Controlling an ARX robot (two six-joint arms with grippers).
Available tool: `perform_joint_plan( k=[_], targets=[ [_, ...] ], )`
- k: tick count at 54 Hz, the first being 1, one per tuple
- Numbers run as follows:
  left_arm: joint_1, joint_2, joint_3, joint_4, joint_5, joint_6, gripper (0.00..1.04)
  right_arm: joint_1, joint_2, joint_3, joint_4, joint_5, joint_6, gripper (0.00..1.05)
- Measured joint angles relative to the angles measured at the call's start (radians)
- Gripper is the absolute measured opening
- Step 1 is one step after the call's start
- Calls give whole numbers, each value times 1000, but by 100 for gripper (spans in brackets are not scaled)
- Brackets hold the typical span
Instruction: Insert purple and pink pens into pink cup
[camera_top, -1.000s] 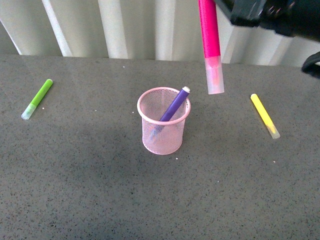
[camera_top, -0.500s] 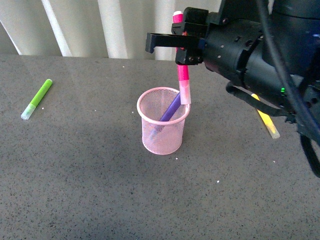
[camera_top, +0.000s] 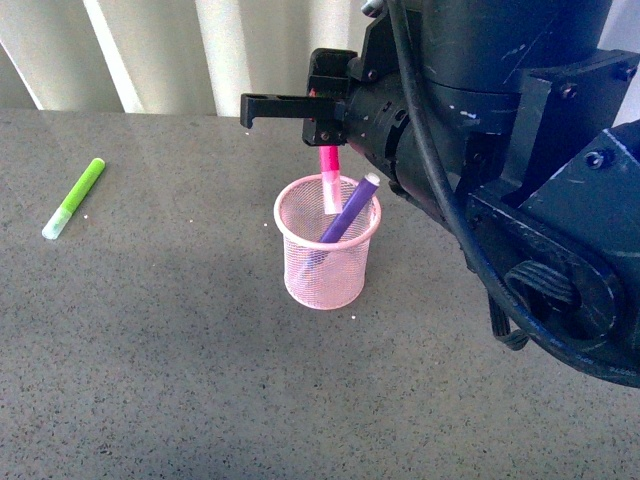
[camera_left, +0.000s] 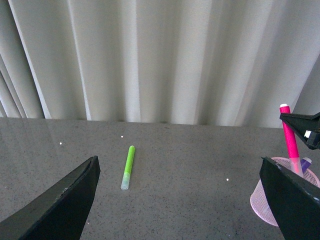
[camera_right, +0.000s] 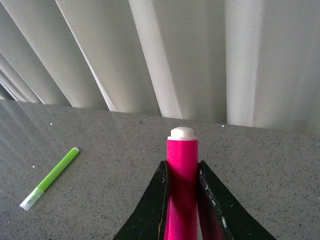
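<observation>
Over pink cup (camera_top: 327, 245) | right hand (camera_top: 327, 150) grips pink pen (camera_top: 329, 172) upright

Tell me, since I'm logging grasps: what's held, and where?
Right gripper clamps the pink pen on its upper barrel, below the white tip. Left gripper holds nothing.

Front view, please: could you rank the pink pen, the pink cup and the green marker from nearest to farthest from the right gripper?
1. Pink pen: clamped in the right gripper, its cap inside the cup.
2. Pink cup: directly below the gripper.
3. Green marker: lying far off on the left side.
</observation>
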Motion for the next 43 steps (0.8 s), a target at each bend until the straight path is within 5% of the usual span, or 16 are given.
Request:
perform_joint_plan(
  k=[24, 32, 43],
  targets=[
    [0, 0, 0, 0, 0, 0, 98, 22, 29, 7, 3, 2, 4, 11],
    [0, 0, 0, 0, 0, 0, 98, 22, 29, 13, 3, -3, 8, 33],
    [0, 0, 0, 0, 0, 0, 98, 21, 29, 13, 1, -3, 8, 77]
  ],
)
